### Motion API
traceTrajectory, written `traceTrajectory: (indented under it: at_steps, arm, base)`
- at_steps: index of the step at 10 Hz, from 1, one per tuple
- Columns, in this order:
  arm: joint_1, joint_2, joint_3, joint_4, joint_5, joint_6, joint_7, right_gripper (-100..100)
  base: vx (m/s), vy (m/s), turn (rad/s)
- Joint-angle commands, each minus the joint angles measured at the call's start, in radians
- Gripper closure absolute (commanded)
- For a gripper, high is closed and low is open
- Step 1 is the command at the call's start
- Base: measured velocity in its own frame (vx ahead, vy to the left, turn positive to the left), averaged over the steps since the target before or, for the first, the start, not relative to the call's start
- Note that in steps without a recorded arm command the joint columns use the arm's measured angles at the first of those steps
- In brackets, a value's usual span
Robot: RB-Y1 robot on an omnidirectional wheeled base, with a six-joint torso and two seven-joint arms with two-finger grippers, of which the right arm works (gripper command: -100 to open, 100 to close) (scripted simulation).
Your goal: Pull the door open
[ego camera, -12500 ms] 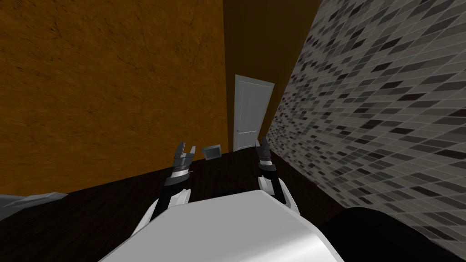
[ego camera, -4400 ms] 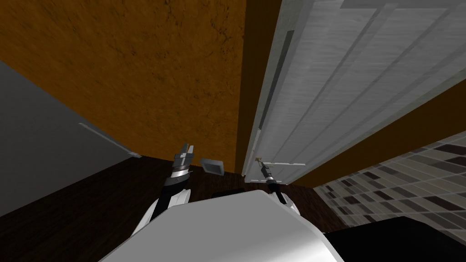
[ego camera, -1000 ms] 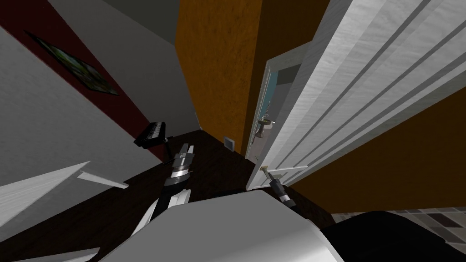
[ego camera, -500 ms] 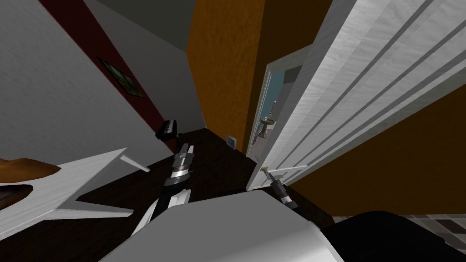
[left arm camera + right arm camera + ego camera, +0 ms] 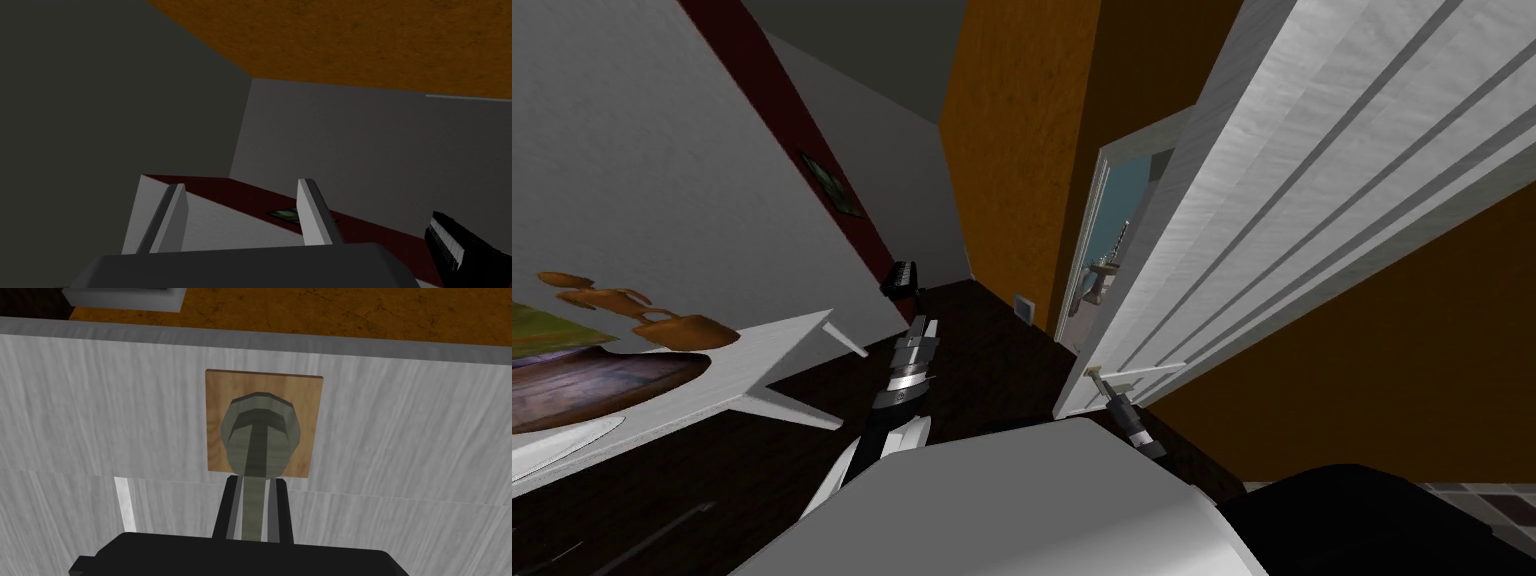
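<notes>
Right pincer (image 5: 255, 484) — handle (image 5: 259, 428) clamped between its jaws, door (image 5: 400, 438) ajar.

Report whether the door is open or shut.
Open, partway. The door stands swung off its frame, a sink showing through the gap; the right gripper is shut on its handle.

The door (image 5: 400, 438) looks pale, streaky-grained and matt, its handle (image 5: 257, 433) matt grey-green on a wood-grained plate (image 5: 217, 393).

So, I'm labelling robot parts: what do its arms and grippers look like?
The left gripper and right gripper each have two thin, flat grey fingers on a dark box. Dark wrists carry silvery bands; the left arm is white further back.
</notes>
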Motion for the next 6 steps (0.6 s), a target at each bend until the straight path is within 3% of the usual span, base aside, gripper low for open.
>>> traceTrajectory:
  at_steps: [1, 6]
  arm:
    - [-0.002, -0.004, -0.001, 0.013, 0.0, -0.009, -0.002, 100]
    - [-0.017, -0.01, 0.001, 0.043, 0.004, -0.031, -0.008, 100]
  base:
    - [-0.21, -0.096, 0.157]
    - [-0.206, -0.056, 0.156]
